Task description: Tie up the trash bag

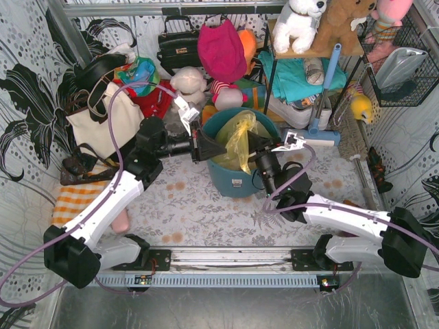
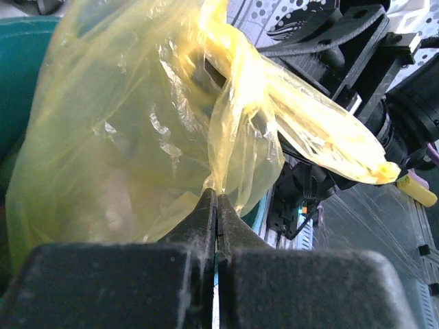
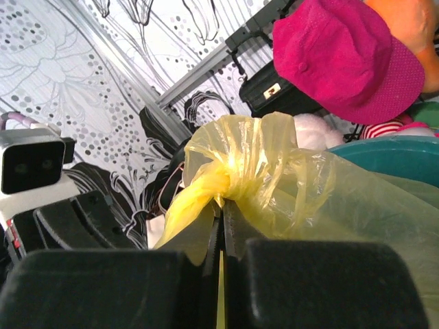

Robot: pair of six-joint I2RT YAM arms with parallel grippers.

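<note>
The trash bag [image 1: 239,139] is thin yellow-green plastic, gathered up out of the round teal bin [image 1: 233,179]. My left gripper [image 1: 211,147] is at the bag's left side, shut on a fold of its plastic [image 2: 218,164]. My right gripper [image 1: 252,142] is at the bag's right side, shut on a twisted strand of the bag [image 3: 206,190]. In the left wrist view a twisted yellow tail [image 2: 329,147] stretches right toward the right gripper's black body. In the right wrist view the bag bunches into a knot-like wad [image 3: 236,161] just above my fingertips. The bag's contents are barely visible.
Behind the bin are a magenta cap [image 1: 221,49], plush toys [image 1: 188,82] and a black handbag [image 1: 177,44]; a cream tote [image 1: 103,120] is left of the bin. A blue-handled brush [image 1: 321,96] leans at the back right. A wire basket [image 1: 401,62] hangs on the right wall.
</note>
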